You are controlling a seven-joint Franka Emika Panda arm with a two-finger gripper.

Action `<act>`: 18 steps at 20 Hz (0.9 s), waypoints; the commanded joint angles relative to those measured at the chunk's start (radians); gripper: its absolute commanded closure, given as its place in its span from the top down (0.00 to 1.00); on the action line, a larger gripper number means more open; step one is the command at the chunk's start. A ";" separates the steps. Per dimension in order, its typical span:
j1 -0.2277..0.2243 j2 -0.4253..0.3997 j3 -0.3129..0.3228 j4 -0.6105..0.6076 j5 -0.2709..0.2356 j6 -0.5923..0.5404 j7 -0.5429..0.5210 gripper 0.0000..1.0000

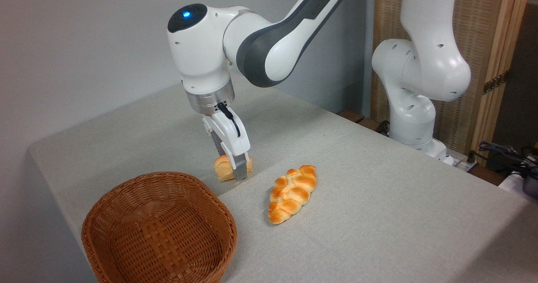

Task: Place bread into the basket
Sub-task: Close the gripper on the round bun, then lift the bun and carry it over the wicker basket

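Bread [224,167] is between the down-pointing jaws of the gripper [236,170], resting on the table just behind the basket [159,228], with the wrist nearly vertical.

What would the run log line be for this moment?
phase: grasping | gripper: around bun, closure unclear | bun: on table | basket: empty | braided loaf: untouched
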 commanded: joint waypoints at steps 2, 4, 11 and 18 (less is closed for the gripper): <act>-0.002 0.001 0.005 -0.007 -0.020 0.017 0.020 0.27; -0.002 -0.002 0.007 -0.002 -0.020 0.009 0.015 0.28; 0.004 -0.016 0.022 0.192 -0.049 -0.171 0.004 0.30; 0.011 0.018 0.031 0.232 -0.047 0.068 -0.006 0.37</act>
